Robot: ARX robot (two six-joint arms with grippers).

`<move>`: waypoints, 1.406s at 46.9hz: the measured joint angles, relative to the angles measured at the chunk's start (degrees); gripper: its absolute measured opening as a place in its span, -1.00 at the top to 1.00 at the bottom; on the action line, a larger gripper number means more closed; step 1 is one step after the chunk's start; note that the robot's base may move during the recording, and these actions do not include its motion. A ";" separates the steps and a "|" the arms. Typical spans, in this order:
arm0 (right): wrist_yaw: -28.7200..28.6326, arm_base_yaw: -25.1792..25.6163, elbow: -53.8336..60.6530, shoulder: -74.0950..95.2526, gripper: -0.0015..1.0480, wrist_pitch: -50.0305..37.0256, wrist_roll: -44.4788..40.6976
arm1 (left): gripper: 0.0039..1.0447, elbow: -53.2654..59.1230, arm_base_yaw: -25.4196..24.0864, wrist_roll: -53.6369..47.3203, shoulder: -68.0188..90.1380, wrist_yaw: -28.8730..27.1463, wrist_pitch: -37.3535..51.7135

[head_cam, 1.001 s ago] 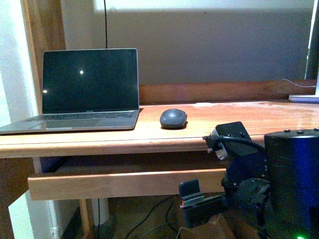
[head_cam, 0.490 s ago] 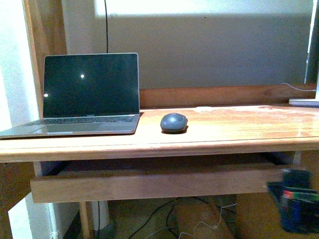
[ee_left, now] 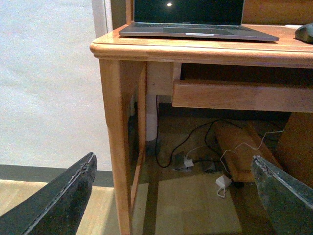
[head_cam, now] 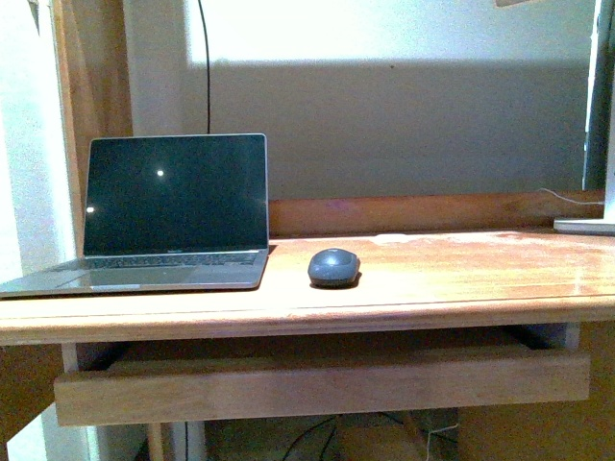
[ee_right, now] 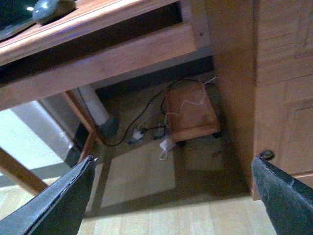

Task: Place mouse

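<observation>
The mouse [head_cam: 333, 267] is lying on the wooden desk [head_cam: 461, 279], just beside the right edge of the open laptop [head_cam: 159, 221], and nothing is touching it. Both arms are hanging low in front of the desk; the left gripper [ee_left: 171, 196] and the right gripper [ee_right: 171, 196] are standing wide open, holding nothing. On the floor under the desk some cables [ee_left: 195, 147] are lying, perhaps with a charger, but it is dim there.
</observation>
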State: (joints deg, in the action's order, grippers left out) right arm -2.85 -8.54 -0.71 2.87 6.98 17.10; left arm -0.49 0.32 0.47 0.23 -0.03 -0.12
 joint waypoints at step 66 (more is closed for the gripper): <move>2.97 8.35 0.55 -3.39 -0.86 -6.14 -16.74 | -0.86 0.00 -0.02 0.00 -0.02 0.02 0.00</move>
State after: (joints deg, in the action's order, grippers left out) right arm 0.12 -0.19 -0.16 -0.51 0.84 0.36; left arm -0.49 0.30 0.47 0.21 -0.01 -0.12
